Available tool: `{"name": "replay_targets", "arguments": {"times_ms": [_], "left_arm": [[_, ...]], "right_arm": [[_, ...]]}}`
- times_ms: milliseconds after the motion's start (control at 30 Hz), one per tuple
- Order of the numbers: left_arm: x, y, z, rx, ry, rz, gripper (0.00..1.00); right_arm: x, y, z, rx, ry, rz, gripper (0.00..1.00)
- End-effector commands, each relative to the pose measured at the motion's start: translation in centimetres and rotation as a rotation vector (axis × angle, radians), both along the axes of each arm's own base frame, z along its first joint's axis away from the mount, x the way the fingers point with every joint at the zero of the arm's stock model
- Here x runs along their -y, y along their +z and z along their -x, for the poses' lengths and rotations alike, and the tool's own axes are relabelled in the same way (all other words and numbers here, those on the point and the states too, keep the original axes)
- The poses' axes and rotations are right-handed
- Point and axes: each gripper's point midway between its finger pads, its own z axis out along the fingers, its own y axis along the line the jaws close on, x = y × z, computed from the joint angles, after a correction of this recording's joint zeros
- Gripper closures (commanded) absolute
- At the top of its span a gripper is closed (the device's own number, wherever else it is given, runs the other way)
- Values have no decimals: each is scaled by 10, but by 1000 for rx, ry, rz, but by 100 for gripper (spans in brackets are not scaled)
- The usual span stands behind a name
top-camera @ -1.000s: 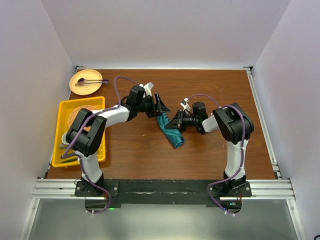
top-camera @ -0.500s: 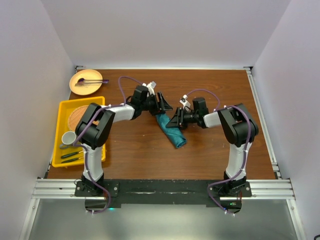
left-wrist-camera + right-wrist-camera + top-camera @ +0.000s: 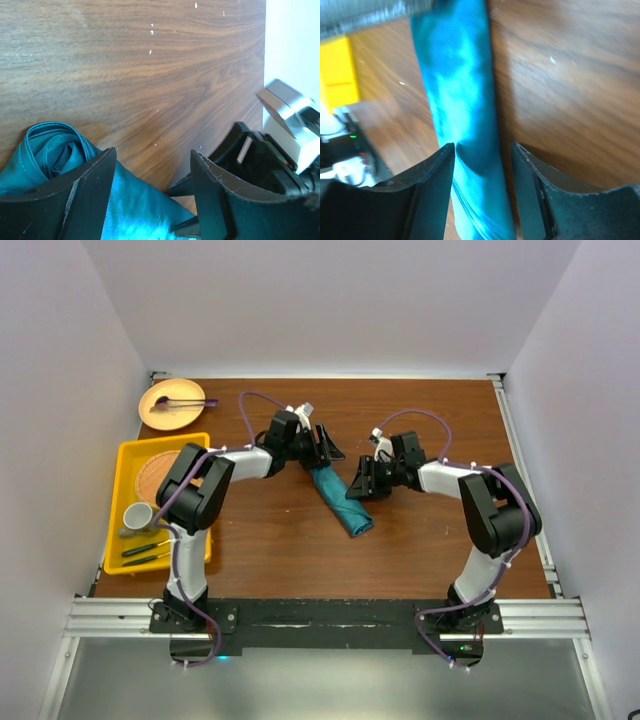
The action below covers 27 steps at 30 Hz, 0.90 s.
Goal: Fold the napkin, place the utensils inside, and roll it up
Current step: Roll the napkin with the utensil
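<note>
The napkin (image 3: pixel 343 502) is rolled into a tight teal tube. It lies at the centre of the table (image 3: pixel 430 540), slanting from far-left to near-right.

The left gripper (image 3: pixel 328 450) sits at the far end of the roll with jaws wide apart. In its wrist view the coiled end shows just outside one finger (image 3: pixel 85 195) and cloth fills part of the gap, with nothing clamped.

The right gripper (image 3: pixel 356 484) has its jaws parted and straddles the roll – the cloth runs close beside one finger (image 3: pixel 430 195) and stands clear of the other, so it is not gripped
</note>
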Motion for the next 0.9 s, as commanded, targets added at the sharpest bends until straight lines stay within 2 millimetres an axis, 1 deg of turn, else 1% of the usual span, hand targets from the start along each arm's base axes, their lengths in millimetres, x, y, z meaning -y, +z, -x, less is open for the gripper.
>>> {"name": "replay_targets", "arguments": {"times_ms": [0, 33, 67, 133, 167, 200, 267, 333, 367, 433, 467, 533, 567, 633, 667, 733, 767, 833, 867], "left_arm": [[4, 0, -12, 45, 0, -7, 34], [5, 1, -14, 50, 0, -2, 34], [6, 0, -14, 46, -1, -2, 34], [7, -3, -18, 44, 1, -7, 34], [6, -5, -19, 43, 2, -14, 34], [6, -7, -20, 35, 5, -19, 34], [7, -8, -22, 38, 3, -21, 34], [8, -6, -22, 41, -3, -20, 34], [8, -8, -23, 39, -6, -22, 34], [9, -7, -24, 32, -13, -29, 34], [8, -6, -25, 37, -10, -35, 34], [8, -1, -24, 45, -15, -43, 34], [8, 9, -24, 62, -16, -39, 34], [6, 21, -23, 73, -15, -44, 34], [5, 38, -23, 97, -11, -34, 33], [6, 52, -20, 108, -19, -21, 32], [6, 66, -19, 130, -21, -9, 32], [3, 75, -16, 130, -22, -3, 32], [1, 81, -15, 135, -25, 4, 32]], "right_arm": [[27, -4, 20, 28, 7, 162, 46], [26, -4, 24, 33, 12, 171, 45], [29, -2, 25, 51, -4, 196, 45], [31, -11, 35, 50, -6, 239, 45], [38, -13, 32, 69, -39, 280, 46], [41, -19, 38, 68, -43, 307, 47], [49, -23, 35, 96, -76, 367, 50], [52, -29, 36, 105, -89, 391, 52], [53, -28, 34, 104, -97, 398, 55], [54, -26, 32, 101, -111, 412, 57], [52, -22, 28, 106, -118, 407, 56], [49, -13, 28, 121, -107, 407, 55], [47, -7, 25, 140, -99, 401, 53], [47, 1, 26, 146, -86, 404, 49], [45, 9, 21, 165, -79, 402, 48], [47, 18, 21, 172, -67, 412, 47], [45, 26, 17, 188, -69, 406, 46], [43, 34, 18, 187, -63, 400, 45], [38, 41, 16, 192, -57, 377, 45]]}}
